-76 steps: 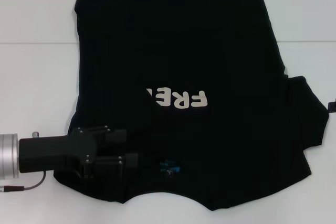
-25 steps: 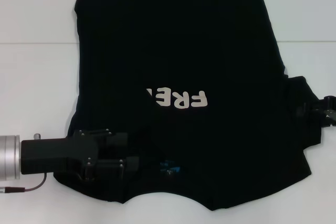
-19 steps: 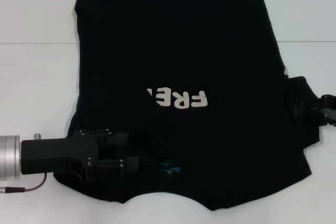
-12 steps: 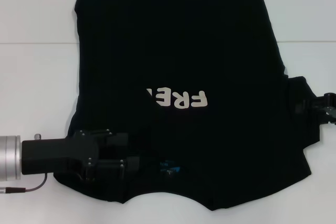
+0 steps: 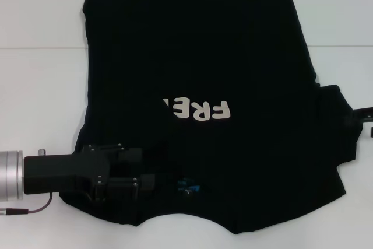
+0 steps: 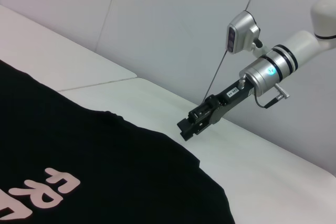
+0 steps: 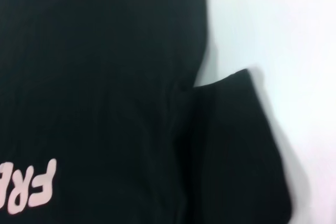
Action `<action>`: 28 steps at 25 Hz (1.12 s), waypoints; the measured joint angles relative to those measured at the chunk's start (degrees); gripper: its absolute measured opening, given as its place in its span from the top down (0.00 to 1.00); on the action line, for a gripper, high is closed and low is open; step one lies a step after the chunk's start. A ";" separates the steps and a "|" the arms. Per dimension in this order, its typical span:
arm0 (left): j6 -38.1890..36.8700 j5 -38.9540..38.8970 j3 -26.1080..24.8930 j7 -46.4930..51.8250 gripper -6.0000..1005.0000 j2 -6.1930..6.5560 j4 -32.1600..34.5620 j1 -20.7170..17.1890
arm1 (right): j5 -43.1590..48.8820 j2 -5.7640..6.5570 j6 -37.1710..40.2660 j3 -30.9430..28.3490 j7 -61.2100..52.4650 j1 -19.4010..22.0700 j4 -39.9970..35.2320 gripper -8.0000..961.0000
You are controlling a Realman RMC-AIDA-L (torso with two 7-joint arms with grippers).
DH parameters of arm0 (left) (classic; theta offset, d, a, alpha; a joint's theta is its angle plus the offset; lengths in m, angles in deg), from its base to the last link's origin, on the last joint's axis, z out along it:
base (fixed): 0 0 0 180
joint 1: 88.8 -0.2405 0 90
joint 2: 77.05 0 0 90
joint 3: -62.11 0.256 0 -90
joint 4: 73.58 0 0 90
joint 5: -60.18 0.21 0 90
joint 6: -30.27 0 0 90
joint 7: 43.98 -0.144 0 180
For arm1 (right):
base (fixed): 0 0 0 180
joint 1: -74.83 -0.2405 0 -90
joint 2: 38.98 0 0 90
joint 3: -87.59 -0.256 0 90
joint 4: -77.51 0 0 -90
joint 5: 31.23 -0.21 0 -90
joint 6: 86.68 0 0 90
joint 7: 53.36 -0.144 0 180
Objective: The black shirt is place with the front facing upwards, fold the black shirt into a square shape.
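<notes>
One black shirt [image 5: 204,86], soft matte cloth with cream lettering, fills the frame's centre on a white table [image 5: 41,86]; two grippers: left gripper [image 5: 137,170] lower left, open above the cloth, right gripper [image 6: 188,128] hovering, grip unclear.

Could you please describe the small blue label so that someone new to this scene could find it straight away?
Start from the black shirt spread over the white table. Find the cream lettering on its chest, then go toward the robot to the shirt's near edge. The blue label lies there at the neck, beside the left gripper, the only blue spot on the black cloth.
</notes>
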State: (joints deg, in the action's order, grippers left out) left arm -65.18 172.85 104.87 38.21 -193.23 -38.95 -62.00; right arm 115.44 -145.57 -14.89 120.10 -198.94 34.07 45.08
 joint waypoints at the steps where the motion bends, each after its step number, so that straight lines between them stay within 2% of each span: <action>1: 0.00 0.00 0.02 0.02 0.21 0.00 0.00 0.00 | 0.00 0.00 0.00 0.00 0.00 0.00 0.00 0.12; 6: 0.00 0.00 0.11 0.07 0.21 0.00 0.00 0.00 | 0.02 0.20 -0.68 -0.03 0.05 0.49 -0.57 0.12; 14: 0.00 0.00 0.23 0.08 0.21 -0.05 0.00 0.00 | 0.01 -0.68 -3.42 1.57 0.44 -0.02 0.31 0.12; 28: 0.02 0.00 0.21 0.08 0.21 -0.09 0.00 0.00 | 0.02 -1.02 -5.82 2.27 0.49 -0.63 2.13 0.12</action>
State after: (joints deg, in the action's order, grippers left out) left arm -65.16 172.85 105.08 38.29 -193.32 -38.95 -62.00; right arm 115.46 -146.60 -20.71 122.37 -198.46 33.44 47.21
